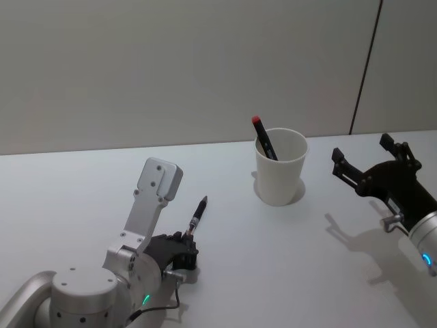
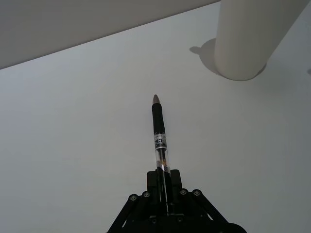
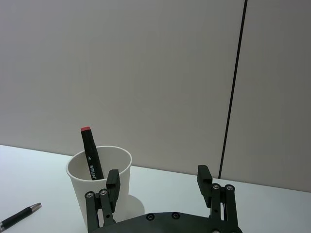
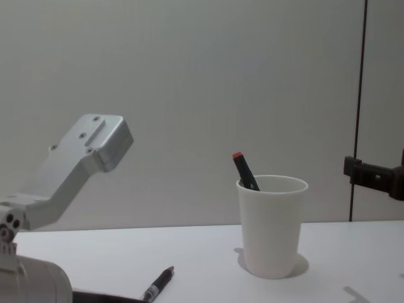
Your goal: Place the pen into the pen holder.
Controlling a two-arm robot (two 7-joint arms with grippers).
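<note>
I see the white pen holder (image 1: 280, 179) standing upright on the desk (image 1: 82, 198), with a red-capped marker (image 1: 263, 139) leaning inside it. Left of the pen holder and nearer the robot, the left jaws grip the rear end of the black pen (image 1: 198, 214). Its tip points toward the back wall, well short of the pen holder. Right of the pen holder and apart from it, the right jaws hang wide open above the desk, holding nothing.

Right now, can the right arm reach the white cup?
Probably yes. The right gripper hangs open beside the white cup, with bare table between them. The left gripper, clamped on the pen, sits well clear.
</note>
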